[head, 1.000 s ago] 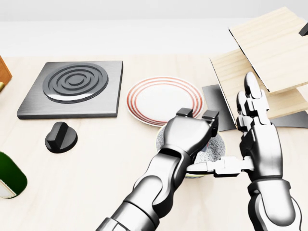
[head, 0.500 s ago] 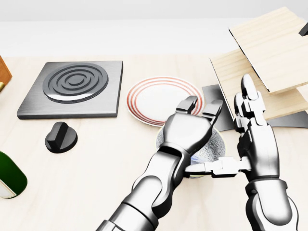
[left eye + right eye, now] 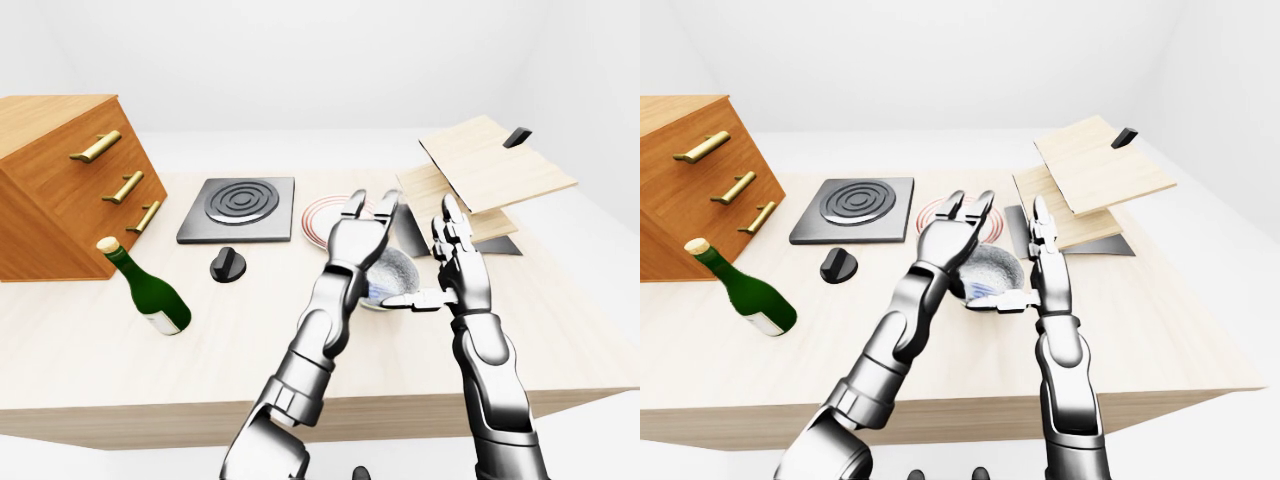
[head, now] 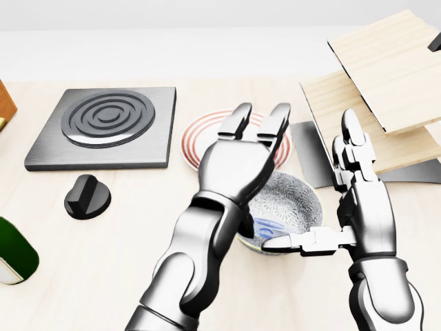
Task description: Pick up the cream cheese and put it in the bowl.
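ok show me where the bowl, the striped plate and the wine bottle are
bowl [image 4: 301, 195], head view, patterned inner wall on its right side.
striped plate [image 4: 200, 141], head view, left part of the red-ringed rim.
wine bottle [image 3: 152, 293], left-eye view, green body above the label.

On the counter [image 3: 120, 340], a bowl [image 4: 298, 200] sits mid-view with the cream cheese [image 4: 270, 229] inside it. A plate [image 4: 207, 141] lies just above the bowl, a burner [image 4: 103, 125] to the plate's left, a knob [image 4: 87, 196] below the burner. A bottle [image 3: 150, 290] and drawer cabinet [image 3: 60, 180] stand far left; boards [image 3: 490, 170] lean at right.
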Tool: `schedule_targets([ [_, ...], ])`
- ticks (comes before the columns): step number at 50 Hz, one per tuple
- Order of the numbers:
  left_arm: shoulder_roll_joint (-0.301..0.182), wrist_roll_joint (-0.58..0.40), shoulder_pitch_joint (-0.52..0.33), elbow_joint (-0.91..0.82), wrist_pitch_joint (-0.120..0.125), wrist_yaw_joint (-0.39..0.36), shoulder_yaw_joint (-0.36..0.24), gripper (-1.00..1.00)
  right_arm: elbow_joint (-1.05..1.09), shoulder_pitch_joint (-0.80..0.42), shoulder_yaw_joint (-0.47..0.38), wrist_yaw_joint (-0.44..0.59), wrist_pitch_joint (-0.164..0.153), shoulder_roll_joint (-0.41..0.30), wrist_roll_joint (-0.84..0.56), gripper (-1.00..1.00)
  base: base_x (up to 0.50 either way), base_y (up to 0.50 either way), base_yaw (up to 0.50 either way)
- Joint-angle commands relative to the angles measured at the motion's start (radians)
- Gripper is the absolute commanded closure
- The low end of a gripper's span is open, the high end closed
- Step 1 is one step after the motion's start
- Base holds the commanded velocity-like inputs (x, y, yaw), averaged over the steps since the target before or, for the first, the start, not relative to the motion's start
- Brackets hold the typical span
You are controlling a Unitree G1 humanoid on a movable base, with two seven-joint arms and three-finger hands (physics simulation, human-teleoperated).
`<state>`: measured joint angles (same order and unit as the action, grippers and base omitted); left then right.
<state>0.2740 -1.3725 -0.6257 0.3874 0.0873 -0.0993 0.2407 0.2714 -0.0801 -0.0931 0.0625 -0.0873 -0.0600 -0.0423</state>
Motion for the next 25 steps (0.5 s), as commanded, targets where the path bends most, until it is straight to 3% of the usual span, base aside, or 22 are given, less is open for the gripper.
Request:
schedule_targets([
  [1, -0.126, 0.188, 0.132, -0.279, 0.0, -0.035, -0.08, -0.98, 0.002, -0.009, -0.001, -0.008, 0.0, 0.0, 0.006, -1.0, 0.0, 0.0, 0.0],
  [8, -0.205, 0.339, 0.194, -0.407, 0.0, -0.003, -0.125, -1.0, -0.001, -0.011, -0.001, -0.011, 0.0, 0.0, 0.003, -1.0, 0.0, 0.0, 0.0],
  [11, -0.223, 0.439, 0.297, -0.551, 0.0, 0.017, -0.141, -1.0, -0.016, -0.014, 0.001, -0.013, 0.0, 0.0, 0.001, -1.0, 0.0, 0.0, 0.0],
  [18, -0.249, 0.688, 0.449, -0.66, 0.0, 0.071, -0.158, -1.0, -0.03, -0.019, 0.004, -0.014, 0.0, 0.001, 0.003, -1.0, 0.0, 0.0, 0.0],
  [25, -0.254, 0.838, 0.548, -0.746, 0.0, 0.035, -0.138, -1.0, -0.019, -0.016, 0.003, -0.015, 0.0, 0.0, 0.001, -1.0, 0.0, 0.0, 0.0],
])
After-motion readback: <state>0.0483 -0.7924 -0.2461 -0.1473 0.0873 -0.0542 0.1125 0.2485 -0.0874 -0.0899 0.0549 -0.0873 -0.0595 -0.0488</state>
